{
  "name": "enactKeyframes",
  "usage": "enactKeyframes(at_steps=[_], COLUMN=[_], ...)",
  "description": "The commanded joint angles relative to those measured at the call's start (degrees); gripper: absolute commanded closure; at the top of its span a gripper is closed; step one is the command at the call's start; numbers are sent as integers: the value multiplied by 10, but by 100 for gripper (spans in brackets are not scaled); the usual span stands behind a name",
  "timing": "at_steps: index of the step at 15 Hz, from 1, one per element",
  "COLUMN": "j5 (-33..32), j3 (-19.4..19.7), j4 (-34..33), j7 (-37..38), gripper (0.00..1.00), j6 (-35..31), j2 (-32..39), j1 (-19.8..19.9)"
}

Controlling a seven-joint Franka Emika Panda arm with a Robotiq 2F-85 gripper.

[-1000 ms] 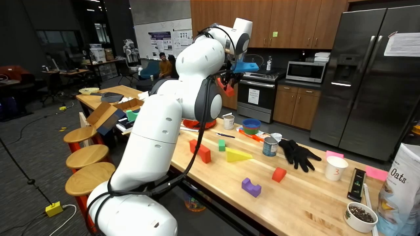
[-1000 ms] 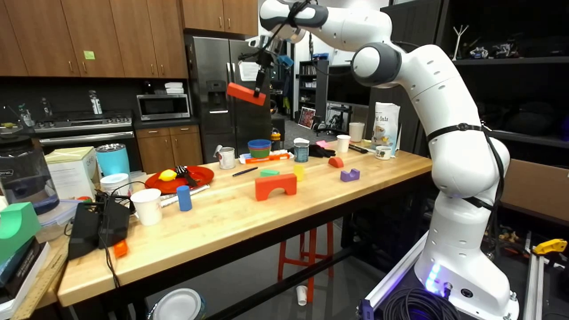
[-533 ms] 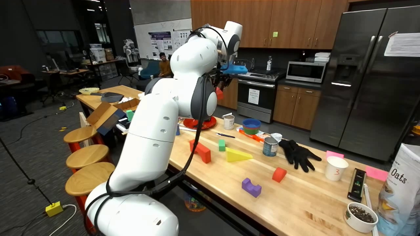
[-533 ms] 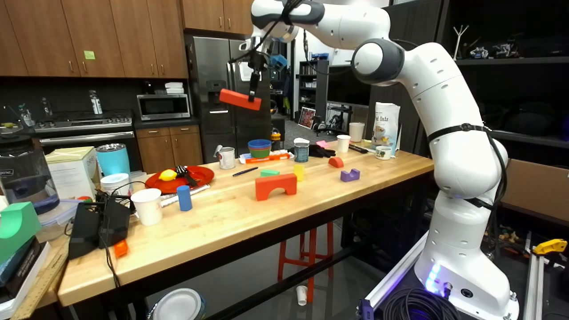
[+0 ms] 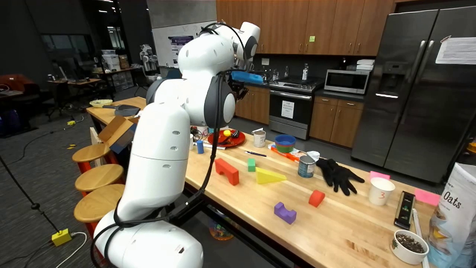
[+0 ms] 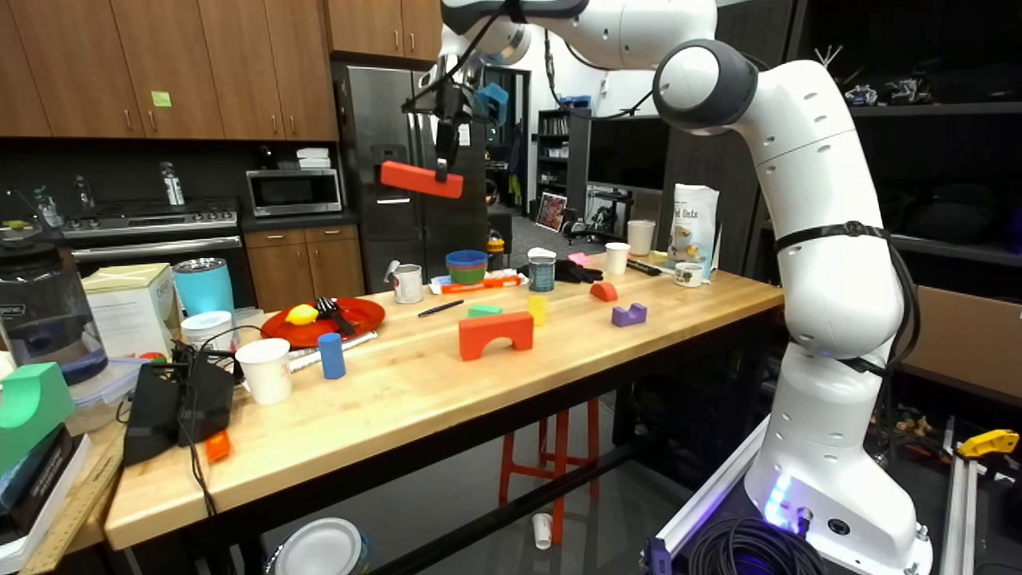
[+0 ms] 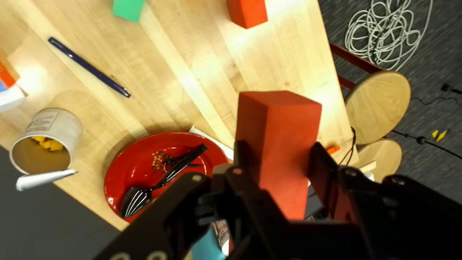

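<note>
My gripper (image 7: 280, 155) is shut on a long red block (image 7: 290, 124), a finger on each side of it. In an exterior view this red block (image 6: 419, 180) hangs nearly level, well above the table, under the gripper (image 6: 444, 169); the other outside camera has it hidden behind the arm. On the table stand a red arch block (image 6: 496, 329), a green block (image 5: 251, 165), a yellow wedge (image 5: 268, 176), a purple notched block (image 5: 285, 213), a red half-round block (image 5: 316, 198) and a blue cylinder (image 6: 330, 357).
A red plate (image 6: 369, 314) bears a lemon and black utensils. Around it are a pen (image 7: 88, 67), an open can (image 7: 54, 139), a white cup (image 6: 265, 371) and black speakers (image 6: 180, 403). Stacked bowls (image 5: 285, 143), a blue-grey can (image 5: 306, 166) and black gloves (image 5: 339, 176) stand farther along.
The arm has swung the gripper and red block leftward in both exterior views. The block is slightly lower and closer to level, and has gone behind the arm in an exterior view.
</note>
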State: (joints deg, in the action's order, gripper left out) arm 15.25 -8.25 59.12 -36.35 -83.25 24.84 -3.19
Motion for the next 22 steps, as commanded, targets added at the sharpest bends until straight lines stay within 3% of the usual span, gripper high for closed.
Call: enactKeyframes(at_steps=[1,2,7,8,11,22], j5=[30,17,20,20,32,112], j3=[1,-1,-1,-1,-1,-17], j4=[103,38,78,75,116,374], j7=[55,29,49,48,58,140], gripper=[82,57,57,82,82,82], j6=[-12,-1,-2,0,-23,-178], j2=[-74,-22,-54,-49,-59,-159], j1=[4,0,1,1,2,-11])
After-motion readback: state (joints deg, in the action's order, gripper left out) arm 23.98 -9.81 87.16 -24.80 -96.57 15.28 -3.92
